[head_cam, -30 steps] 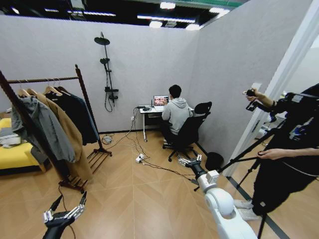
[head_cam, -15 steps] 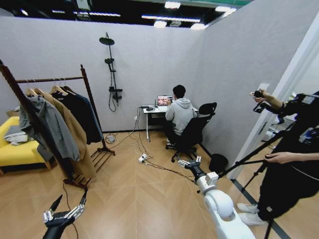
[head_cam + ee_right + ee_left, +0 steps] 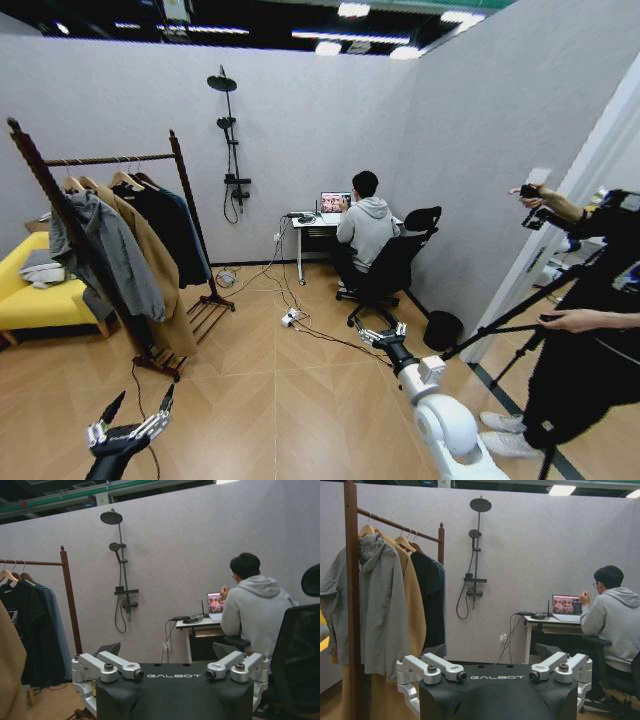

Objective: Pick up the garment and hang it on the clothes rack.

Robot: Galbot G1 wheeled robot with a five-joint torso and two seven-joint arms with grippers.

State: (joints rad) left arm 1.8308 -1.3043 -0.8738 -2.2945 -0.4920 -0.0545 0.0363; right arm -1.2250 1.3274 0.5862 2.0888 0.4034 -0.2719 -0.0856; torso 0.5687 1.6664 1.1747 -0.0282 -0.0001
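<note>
both grippers, left (image 3: 133, 417) and right (image 3: 381, 332), hang low with jaws spread and empty, while the garment (image 3: 190, 232) hangs at the clothes rack's (image 3: 183, 190) far end, mostly hidden behind a black T-shirt.

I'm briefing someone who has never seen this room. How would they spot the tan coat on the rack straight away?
Find the tall red-brown wooden clothes rack by the left wall, next to the yellow sofa. On its crossbar, the tan coat hangs second from the near end, between a grey hooded jacket and a black T-shirt. It is the longest garment and the only camel-coloured one.
</note>
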